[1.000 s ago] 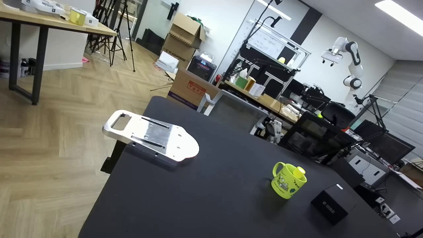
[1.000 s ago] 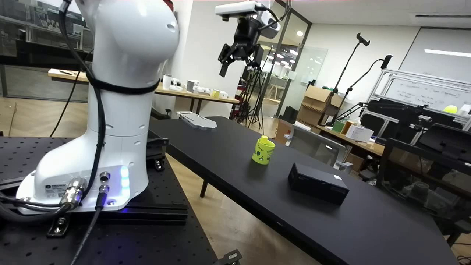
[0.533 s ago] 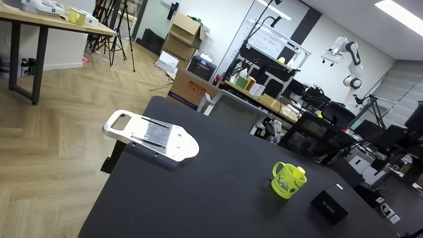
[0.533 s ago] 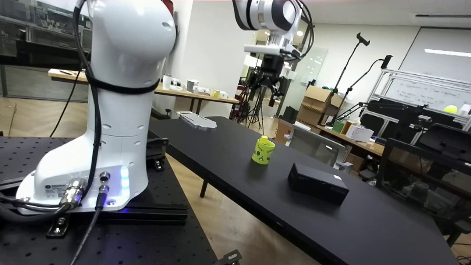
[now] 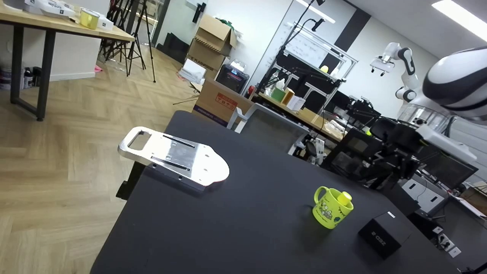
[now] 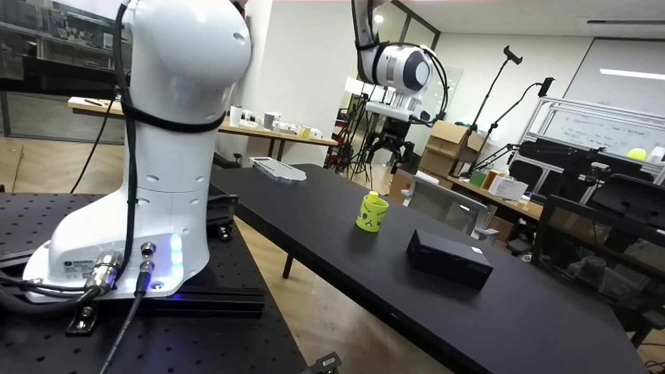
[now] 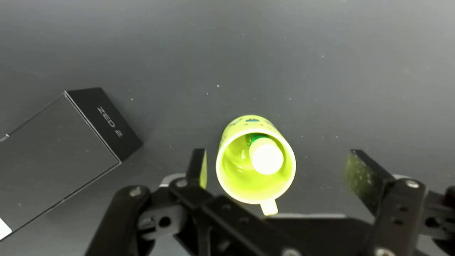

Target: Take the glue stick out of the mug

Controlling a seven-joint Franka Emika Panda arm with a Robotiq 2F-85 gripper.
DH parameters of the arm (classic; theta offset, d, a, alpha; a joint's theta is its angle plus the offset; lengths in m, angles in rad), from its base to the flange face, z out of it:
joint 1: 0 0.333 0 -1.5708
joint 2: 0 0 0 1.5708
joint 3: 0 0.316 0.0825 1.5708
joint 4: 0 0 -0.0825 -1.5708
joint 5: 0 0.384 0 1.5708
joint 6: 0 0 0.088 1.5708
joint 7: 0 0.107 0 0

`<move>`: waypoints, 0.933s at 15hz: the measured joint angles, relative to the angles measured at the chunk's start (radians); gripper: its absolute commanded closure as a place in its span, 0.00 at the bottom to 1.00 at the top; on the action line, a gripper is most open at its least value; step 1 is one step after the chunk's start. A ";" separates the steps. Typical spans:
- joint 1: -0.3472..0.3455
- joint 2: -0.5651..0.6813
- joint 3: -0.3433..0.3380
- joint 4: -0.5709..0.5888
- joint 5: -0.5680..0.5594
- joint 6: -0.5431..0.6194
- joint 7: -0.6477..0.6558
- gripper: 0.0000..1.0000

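black jointed fingers (image 7: 368, 179) apart, clear of lime-yellow printed mug (image 7: 239, 175); off-centre descent could topple it, yellow-capped green glue stick (image 7: 266, 155) inside.

In an exterior view: herringbone wood floor (image 5: 76, 146) at nine o'clock; light wooden table (image 5: 45, 22) at ten; white wall (image 5: 255, 23) at twelve; whiteboard (image 5: 304, 48) at one; lit ceiling lamp (image 5: 466, 17) at two.

Showing the glue stick (image 5: 344, 198) hidden in its lower part by the mug (image 5: 328, 212) (both exterior views) and, cut off in the wrist view, the gripper (image 7: 279, 167) toward six o'clock, the black box (image 7: 60, 153) between eight and nine.
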 measured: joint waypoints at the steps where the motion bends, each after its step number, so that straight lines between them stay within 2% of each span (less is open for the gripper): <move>1: 0.009 0.052 -0.001 0.051 0.000 -0.005 0.000 0.00; 6: 0.039 0.231 -0.004 0.244 0.005 -0.095 0.000 0.00; 10: 0.042 0.293 -0.017 0.347 0.014 -0.212 0.000 0.00; 14: 0.046 0.331 -0.022 0.404 0.019 -0.291 0.000 0.00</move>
